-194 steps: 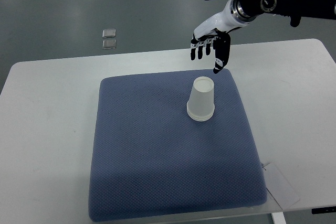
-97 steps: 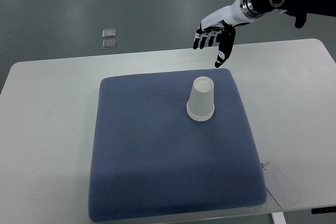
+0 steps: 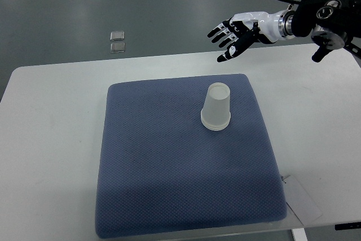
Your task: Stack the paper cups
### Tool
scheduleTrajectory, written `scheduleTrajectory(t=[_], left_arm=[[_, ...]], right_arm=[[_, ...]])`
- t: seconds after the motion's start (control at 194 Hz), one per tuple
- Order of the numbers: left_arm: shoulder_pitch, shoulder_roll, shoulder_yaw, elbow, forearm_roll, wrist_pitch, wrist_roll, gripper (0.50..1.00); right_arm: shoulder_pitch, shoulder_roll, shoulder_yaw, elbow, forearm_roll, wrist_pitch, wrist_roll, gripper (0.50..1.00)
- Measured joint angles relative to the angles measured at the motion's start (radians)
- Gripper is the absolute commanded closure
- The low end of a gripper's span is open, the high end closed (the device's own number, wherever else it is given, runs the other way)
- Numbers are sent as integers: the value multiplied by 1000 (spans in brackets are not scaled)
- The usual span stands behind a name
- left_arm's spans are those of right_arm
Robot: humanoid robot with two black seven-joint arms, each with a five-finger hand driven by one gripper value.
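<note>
A stack of white paper cups (image 3: 216, 107) stands upside down on the blue mat (image 3: 169, 167), toward its far right part. My right hand (image 3: 228, 36) hovers above the table's far edge, beyond the cups and apart from them. Its fingers are spread and hold nothing. The right arm comes in from the upper right corner. The left arm does not show.
The mat lies on a white table (image 3: 51, 139). A white paper tag (image 3: 302, 198) lies at the mat's near right corner. Two small clear squares (image 3: 117, 40) lie on the grey floor beyond the table.
My right hand has drawn back to the right, away from the cups, turning from fingers-down to nearly level. The cups have not moved.
</note>
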Motion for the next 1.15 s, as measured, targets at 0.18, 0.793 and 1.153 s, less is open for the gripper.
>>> scheduleTrajectory(t=[0.18,0.793,1.153], left_arm=[[0,0,0,0,0,0,0,500],[0,0,1,0,0,0,0,500],[-1,0,-1,9,-1,0,0,500]], right_arm=[[-158,51,239,-74,75,-4,39,648],[-375,302,605,-399,445,-21,183,648],[-459,306,609,-406,609,-10,244,646]])
